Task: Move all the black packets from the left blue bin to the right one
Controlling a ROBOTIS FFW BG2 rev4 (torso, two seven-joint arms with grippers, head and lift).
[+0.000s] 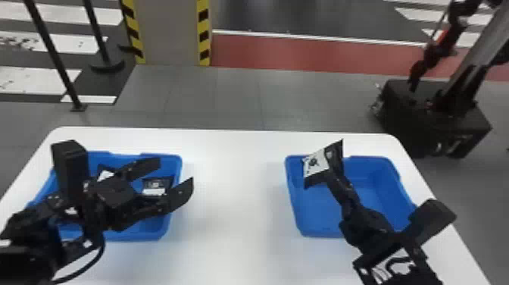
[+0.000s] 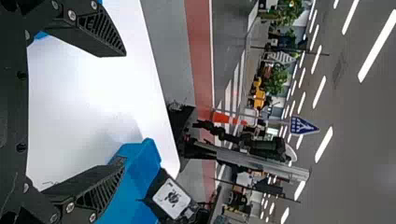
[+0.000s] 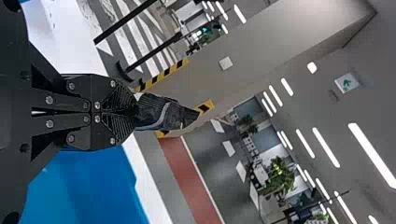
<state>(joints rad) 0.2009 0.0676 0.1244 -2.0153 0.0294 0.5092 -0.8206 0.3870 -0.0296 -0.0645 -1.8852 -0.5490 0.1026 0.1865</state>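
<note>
Head view: the right gripper pinches a black packet above the right blue bin, by that bin's far left corner, toward the desk's right edge. Near the desk's left edge, the left gripper, fingers spread wide, is over the left blue bin, where more packets lie.

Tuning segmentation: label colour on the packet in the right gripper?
The label is white, printed dark at centre; best in left wrist view.
</note>
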